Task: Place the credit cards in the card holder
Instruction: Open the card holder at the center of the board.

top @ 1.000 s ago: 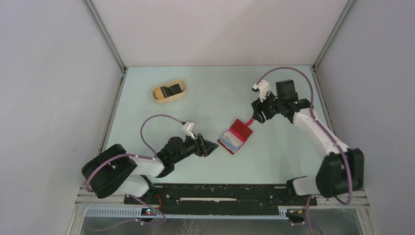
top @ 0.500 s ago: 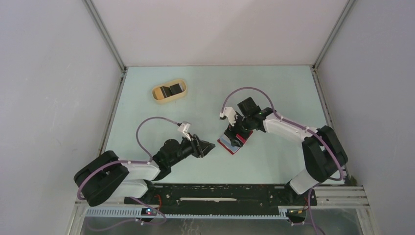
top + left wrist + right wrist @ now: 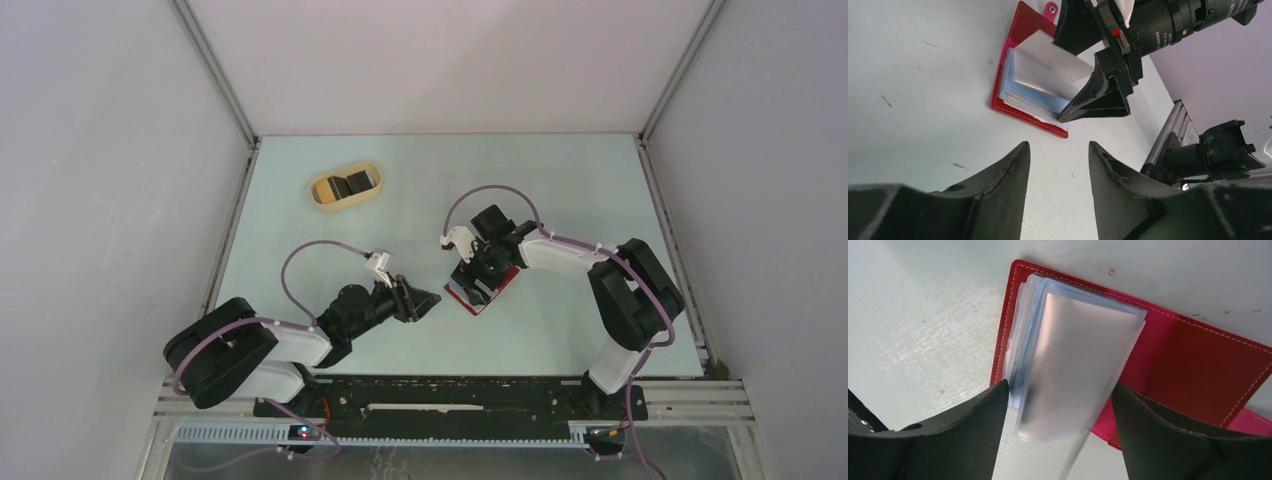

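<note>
Pale green surface (image 3: pixel 560 180) with grey walls (image 3: pixel 100 200) around it is what you are working on, and the red card holder (image 3: pixel 480 303) lies open near its middle, cover down. Your right tool (image 3: pixel 473 285) is right over the holder, its jaws spread wide to either side of the pale, translucent pocket leaves (image 3: pixel 1078 350), which fan up from the red cover. The left finger's edge sits just against the stack, but nothing is clamped. Your left tool (image 3: pixel 428 299) is low over the surface just to the left of the holder, pointing at it, jaws partly apart with only bare surface between them. Far off at the back left sits a tan oval dish (image 3: pixel 322 196) with dark items in it.
</note>
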{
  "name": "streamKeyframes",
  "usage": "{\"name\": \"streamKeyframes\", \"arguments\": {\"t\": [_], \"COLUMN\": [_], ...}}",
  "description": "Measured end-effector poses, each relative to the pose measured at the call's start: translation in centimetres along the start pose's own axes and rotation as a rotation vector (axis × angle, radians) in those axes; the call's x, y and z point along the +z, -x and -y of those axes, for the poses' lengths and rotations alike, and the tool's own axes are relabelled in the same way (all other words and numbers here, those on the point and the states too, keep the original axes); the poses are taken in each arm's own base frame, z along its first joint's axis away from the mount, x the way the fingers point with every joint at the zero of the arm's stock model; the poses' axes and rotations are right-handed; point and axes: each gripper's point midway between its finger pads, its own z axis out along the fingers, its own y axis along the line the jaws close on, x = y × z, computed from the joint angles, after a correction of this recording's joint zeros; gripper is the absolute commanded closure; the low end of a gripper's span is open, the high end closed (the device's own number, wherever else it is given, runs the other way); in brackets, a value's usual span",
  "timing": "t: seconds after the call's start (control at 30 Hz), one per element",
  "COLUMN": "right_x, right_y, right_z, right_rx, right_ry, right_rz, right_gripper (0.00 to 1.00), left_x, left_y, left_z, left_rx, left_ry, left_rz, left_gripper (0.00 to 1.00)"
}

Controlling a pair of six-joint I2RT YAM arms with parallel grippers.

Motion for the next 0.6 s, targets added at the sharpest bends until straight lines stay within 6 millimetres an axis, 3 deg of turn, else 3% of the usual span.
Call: {"name": "streamKeyframes", "arguments": {"t": [0.43,0.6], "right_x": [-0.3,-0.3], "right_y": [0.0,-0.2], "right_z": [0.7,1.0], "right_rx": [0.079,0.101], "right_ry": [0.046,0.066], "right_rz": [0.005,0.002], "right_gripper": [0.54,0.73], "left_x": [0.1,0.1], "left_y": [0.2,0.1], "left_z": [0.2,0.1], "left_rx": [-0.006,-0.006], "left_ry": [-0.008,-0.005], "left_rz": [0.009,0.005], "left_gripper": [0.48,0.48]}}
